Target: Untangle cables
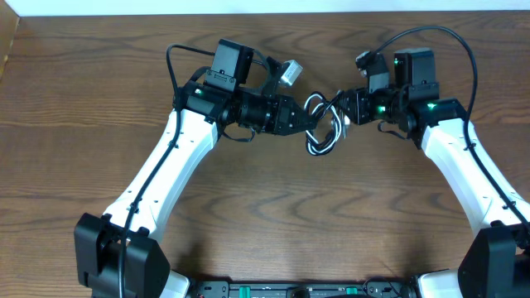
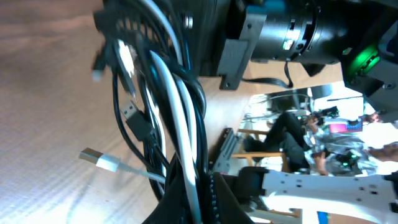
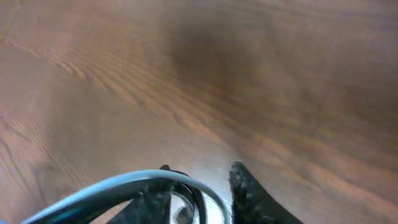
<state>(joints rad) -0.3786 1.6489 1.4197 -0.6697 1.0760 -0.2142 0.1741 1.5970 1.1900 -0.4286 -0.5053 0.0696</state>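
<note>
The cables are one white (image 1: 314, 103) and one black (image 1: 325, 142) thin cord, tangled in loops at the table's middle between both grippers. My left gripper (image 1: 307, 122) is shut on the bundle. In the left wrist view the white cable (image 2: 177, 118) and black cable (image 2: 198, 106) run up out of the left gripper (image 2: 199, 200), while a white plug (image 2: 98, 160) and a black plug (image 2: 134, 117) hang loose to the left. My right gripper (image 1: 344, 111) is at the tangle's right side. Seen from its wrist, the right gripper (image 3: 199, 200) has its fingers (image 3: 249, 196) apart, with the white loop (image 3: 124, 182) and black loop (image 3: 198, 190) between them.
The wooden table (image 1: 265, 223) stretches out all around, its back edge (image 1: 265, 14) at the top of the overhead view. Thick black arm cables (image 1: 451, 40) arch above the right wrist. In the left wrist view the right arm's body (image 2: 298, 31) stands close behind the tangle.
</note>
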